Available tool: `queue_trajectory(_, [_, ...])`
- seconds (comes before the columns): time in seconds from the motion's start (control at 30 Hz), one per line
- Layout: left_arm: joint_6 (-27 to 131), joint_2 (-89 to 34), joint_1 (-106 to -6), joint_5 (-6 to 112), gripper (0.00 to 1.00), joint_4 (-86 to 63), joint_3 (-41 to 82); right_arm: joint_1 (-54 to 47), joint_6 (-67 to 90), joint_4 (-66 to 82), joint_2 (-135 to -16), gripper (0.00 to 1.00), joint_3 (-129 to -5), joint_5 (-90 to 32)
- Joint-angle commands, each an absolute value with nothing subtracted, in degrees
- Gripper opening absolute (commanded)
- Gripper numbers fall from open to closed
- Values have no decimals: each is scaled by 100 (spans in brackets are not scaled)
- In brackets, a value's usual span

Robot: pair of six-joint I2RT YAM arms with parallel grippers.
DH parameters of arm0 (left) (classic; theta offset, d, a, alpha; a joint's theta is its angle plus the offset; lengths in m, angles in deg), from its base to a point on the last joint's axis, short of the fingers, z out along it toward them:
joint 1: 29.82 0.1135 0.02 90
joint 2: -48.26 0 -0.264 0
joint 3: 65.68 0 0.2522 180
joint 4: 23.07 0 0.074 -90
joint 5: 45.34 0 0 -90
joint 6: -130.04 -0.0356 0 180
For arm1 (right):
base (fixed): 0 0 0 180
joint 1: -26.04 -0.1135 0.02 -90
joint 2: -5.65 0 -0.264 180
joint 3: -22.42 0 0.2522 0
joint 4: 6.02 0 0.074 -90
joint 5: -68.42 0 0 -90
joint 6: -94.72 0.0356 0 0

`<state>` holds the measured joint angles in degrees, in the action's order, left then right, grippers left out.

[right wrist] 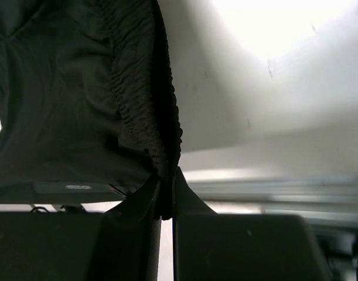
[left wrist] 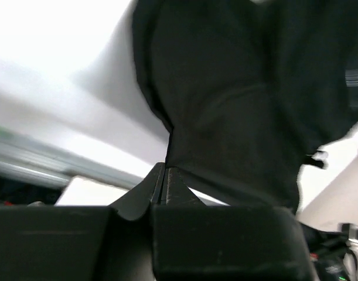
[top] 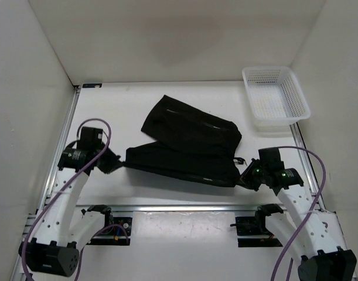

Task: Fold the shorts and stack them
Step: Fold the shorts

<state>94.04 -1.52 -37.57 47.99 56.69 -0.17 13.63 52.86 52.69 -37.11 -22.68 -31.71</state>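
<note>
The black shorts lie spread across the middle of the white table, one leg angled toward the back. At their left end my left gripper is shut on a hem corner; in the left wrist view the fabric rises from the pinched fingertips of that gripper. At the right end my right gripper is shut on the gathered waistband, which runs up from the tips of that gripper. A small drawstring tip pokes out near the right gripper.
A white mesh basket stands at the back right corner. White walls enclose the table on three sides. A metal rail runs along the near edge between the arm bases.
</note>
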Motion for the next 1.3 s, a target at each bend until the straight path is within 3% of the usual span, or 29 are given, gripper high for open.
queue_trajectory(0.0, [9085, -751, -3816, 4563, 10, 5485, 993, 1373, 5403, 6179, -3522, 0, -2772, -2668])
queue_trajectory(0.2, [8574, -2658, -3931, 4177, 10, 5240, 3331, 1373, 5192, 6356, -4338, 0, -4009, -2246])
queue_trajectory(0.43, [8056, -5275, -3984, 4237, 10, 5081, 5853, 1917, 4735, 5812, -6092, 0, -5197, -1885])
queue_trajectory(0.57, [7784, -7141, -3984, 4403, 10, 5143, 8352, 2050, 4533, 5189, -7351, 0, -6102, -1947])
queue_trajectory(0.63, [7783, -8289, -3984, 4719, 11, 5195, 9279, 2190, 4533, 4985, -8148, 9, -6787, -1947])
queue_trajectory(0.67, [7835, -8644, -3984, 4808, 27, 5195, 10023, 2191, 4533, 4697, -8432, 29, -7042, -1947])
queue_trajectory(0.7, [7905, -8917, -3984, 4913, 44, 5117, 10240, 2269, 4533, 4555, -8696, 40, -7314, -1947])
queue_trajectory(0.73, [7967, -9225, -3906, 5227, 58, 4777, 10242, 2322, 4533, 4415, -9212, 54, -7874, -2008])
queue_trajectory(0.77, [8046, -9297, -3853, 5370, 83, 4573, 10242, 2322, 4533, 4335, -9443, 61, -8175, -2060])
queue_trajectory(0.8, [8047, -9298, -3791, 5449, 94, 4449, 10138, 2375, 4533, 4334, -9767, 73, -8431, -2061])
queue_trajectory(0.83, [7995, -9368, -3790, 5450, 100, 4448, 10136, 2375, 4480, 4334, -9832, 73, -8616, -2192])
queue_trajectory(0.9, [7749, -9150, -3790, 5398, 100, 4448, 9762, 2375, 4340, 4186, -9667, 78, -8619, -2193])
queue_trajectory(1.1, [7072, -7736, -3738, 5213, 100, 4448, 7653, 2314, 4049, 4185, -8526, 78, -7170, -1850])
queue_trajectory(1.27, [6808, -7382, -3738, 5099, 100, 4387, 5805, 2314, 4137, 3869, -7873, 87, -5441, -2736])
